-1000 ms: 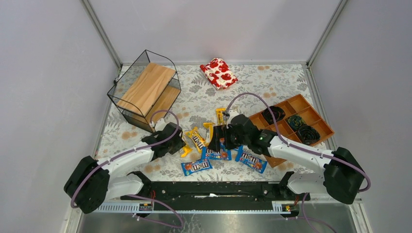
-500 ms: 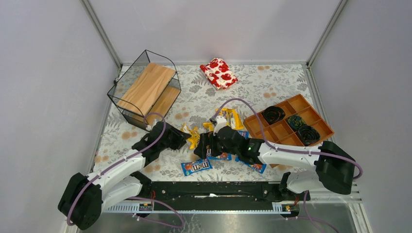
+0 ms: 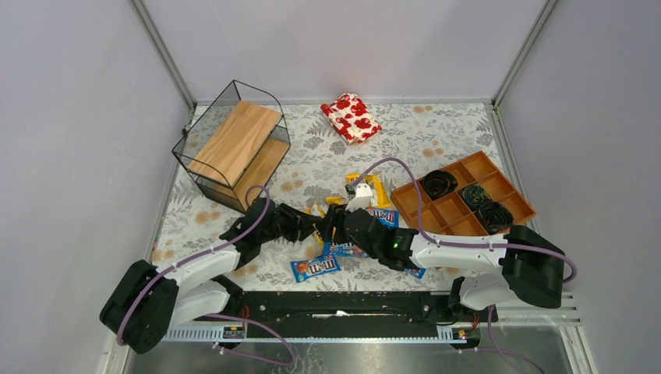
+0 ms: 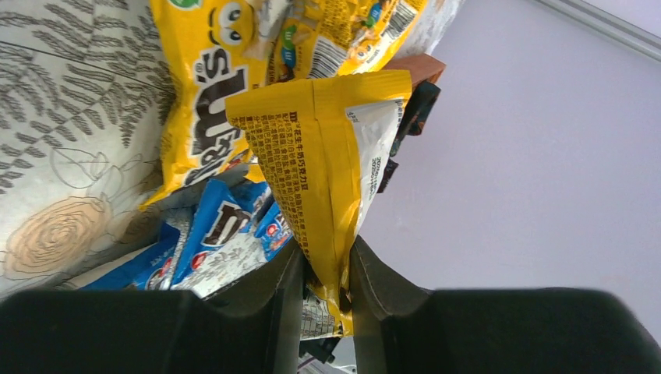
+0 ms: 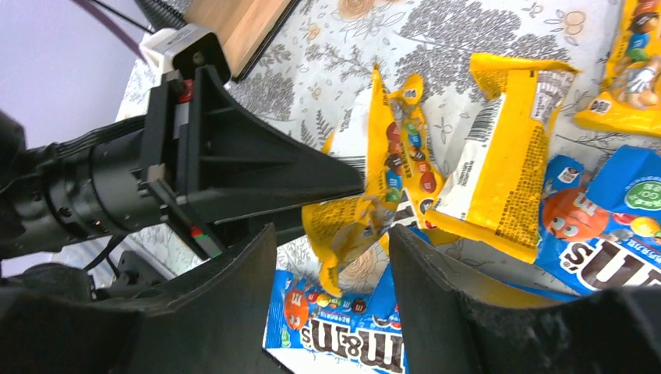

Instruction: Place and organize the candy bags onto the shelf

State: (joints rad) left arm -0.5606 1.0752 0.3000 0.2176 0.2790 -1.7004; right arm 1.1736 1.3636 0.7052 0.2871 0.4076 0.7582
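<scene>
Pinching the lower edge of a yellow candy bag [image 4: 319, 156] between its two fingers, the left claw [image 4: 326, 269] is closed on that packet, which stands out from the fingertips with its seamed, printed back toward the wrist camera. From above, this claw [image 3: 308, 226] sits to the right of the shelf [image 3: 234, 148] and nearer the arm bases, at the left side of the heap of candy bags [image 3: 366, 222].

The right claw [image 5: 335, 257] meets it head-on from the side away from the shelf. Its jaws stand apart, one finger on each side of the crumpled end of the same yellow bag [image 5: 401, 148]. Whether either finger touches the bag I cannot tell.

The other packets lie loose on the flower-patterned counter [image 3: 436, 132], off the shelf and to its right: a second yellow bag [image 5: 507, 156] just beside the held one, a blue bag [image 5: 343, 327] below the right claw's fingers, and another blue bag [image 3: 316, 267] closest to the arm bases.

The shelf itself, a black wire frame with two pale wooden boards, stands at the counter's far left corner. An orange-brown compartment tray [image 3: 499, 183] lies well to the shelf's right, beyond the heap. A red-and-white floral pouch [image 3: 351, 117] lies right of the shelf, near the back wall.
</scene>
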